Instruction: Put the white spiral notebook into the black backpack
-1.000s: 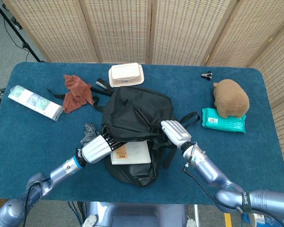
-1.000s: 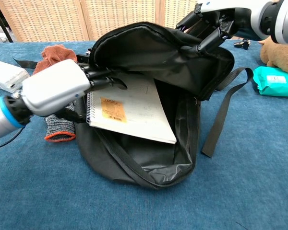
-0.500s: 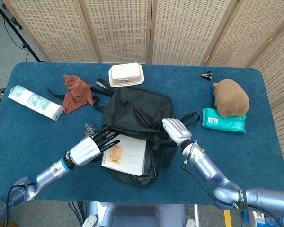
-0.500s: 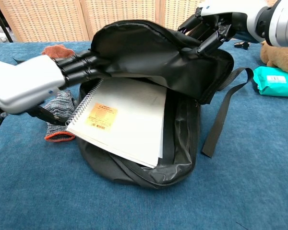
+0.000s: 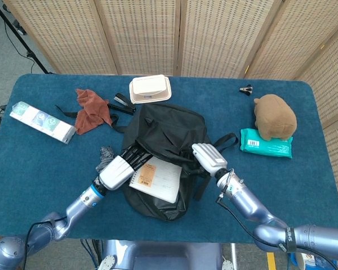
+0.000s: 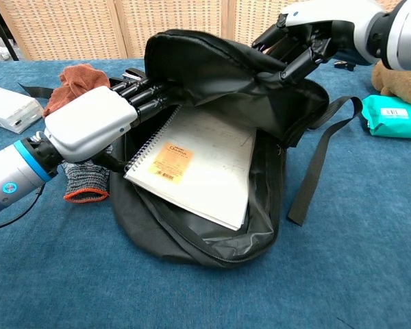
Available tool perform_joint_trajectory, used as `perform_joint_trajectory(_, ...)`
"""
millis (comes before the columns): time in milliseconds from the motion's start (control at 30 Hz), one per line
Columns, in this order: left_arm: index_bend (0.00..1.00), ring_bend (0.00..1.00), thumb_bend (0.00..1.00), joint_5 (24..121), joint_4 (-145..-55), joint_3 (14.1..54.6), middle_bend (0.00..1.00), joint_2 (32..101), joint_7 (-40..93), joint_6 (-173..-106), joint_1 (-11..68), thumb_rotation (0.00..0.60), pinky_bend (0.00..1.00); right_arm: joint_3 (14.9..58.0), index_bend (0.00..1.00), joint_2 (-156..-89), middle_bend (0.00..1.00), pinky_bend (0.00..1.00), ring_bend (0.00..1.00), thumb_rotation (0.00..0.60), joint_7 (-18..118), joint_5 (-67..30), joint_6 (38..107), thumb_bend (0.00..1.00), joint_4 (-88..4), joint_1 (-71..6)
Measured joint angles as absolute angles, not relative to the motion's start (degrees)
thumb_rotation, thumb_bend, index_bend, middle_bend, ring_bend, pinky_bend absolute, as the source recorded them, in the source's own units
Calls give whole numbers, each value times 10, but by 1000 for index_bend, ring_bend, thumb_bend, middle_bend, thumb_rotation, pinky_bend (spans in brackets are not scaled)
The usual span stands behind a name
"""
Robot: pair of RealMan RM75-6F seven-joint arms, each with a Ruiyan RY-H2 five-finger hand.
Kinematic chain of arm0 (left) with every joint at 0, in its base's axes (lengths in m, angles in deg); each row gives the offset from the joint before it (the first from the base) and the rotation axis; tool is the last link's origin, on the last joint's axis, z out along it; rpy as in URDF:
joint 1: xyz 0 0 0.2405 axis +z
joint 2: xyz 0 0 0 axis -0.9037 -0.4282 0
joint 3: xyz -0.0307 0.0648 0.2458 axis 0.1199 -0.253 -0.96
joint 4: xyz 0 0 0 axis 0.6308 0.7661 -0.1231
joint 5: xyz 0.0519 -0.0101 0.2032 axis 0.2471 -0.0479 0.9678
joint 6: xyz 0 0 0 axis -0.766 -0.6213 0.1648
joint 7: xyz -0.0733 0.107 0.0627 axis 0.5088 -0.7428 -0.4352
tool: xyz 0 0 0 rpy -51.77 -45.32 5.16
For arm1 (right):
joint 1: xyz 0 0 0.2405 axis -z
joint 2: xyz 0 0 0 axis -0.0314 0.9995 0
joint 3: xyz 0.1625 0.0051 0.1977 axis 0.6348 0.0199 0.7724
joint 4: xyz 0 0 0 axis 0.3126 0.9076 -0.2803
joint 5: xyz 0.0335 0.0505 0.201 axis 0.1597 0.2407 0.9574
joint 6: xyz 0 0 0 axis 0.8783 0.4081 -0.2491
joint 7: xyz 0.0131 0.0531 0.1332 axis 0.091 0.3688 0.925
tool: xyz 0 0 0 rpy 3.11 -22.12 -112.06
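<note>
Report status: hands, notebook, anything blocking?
Left hand touches notebook, grip unclear. Right hand holds backpack flap up. Notebook partly inside. Nothing blocking.

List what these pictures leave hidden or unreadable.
- Left hand: its fingertips vanish under the backpack flap in both views, so its hold on the notebook is unclear.
- Notebook's far edge: covered by the flap.
- Notebook's orange label: print too small.
- Right hand: fingertips buried in flap folds.
</note>
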State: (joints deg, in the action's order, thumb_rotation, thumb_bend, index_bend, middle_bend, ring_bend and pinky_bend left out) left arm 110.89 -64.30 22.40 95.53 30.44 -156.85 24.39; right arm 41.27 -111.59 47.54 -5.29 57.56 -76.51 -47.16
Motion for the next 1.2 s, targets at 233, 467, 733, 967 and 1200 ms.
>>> perform_joint_trajectory(233, 0, 0, 231, 1088, -645, 254, 0, 985, 287, -1581, 248, 600, 64, 411, 631, -1113, 610, 649, 582, 600, 483, -60, 567, 629, -780, -470)
perform_joint_trajectory(467, 0, 0, 233, 1030, -683, 303, 0, 1018, 199, -1568, 262, 600, 57, 411, 631, -1115, 610, 649, 583, 600, 479, -58, 566, 630, -785, -475)
perform_joint_trajectory(733, 0, 0, 21, 995, -792, 323, 0, 987, 140, -1528, 276, 600, 0, 410, 631, -1119, 610, 649, 583, 600, 474, -50, 574, 629, -770, -476)
perform_joint_trajectory(967, 0, 0, 0, 981, -918, 321, 0, 894, 113, -1484, 280, 600, 0, 412, 631, -1125, 610, 649, 583, 600, 473, -39, 578, 630, -751, -477)
perform_joint_trajectory(1200, 0, 0, 0, 972, -1017, 315, 0, 821, 136, -1445, 283, 600, 0, 413, 631, -1128, 610, 649, 582, 600, 466, -32, 581, 630, -743, -480)
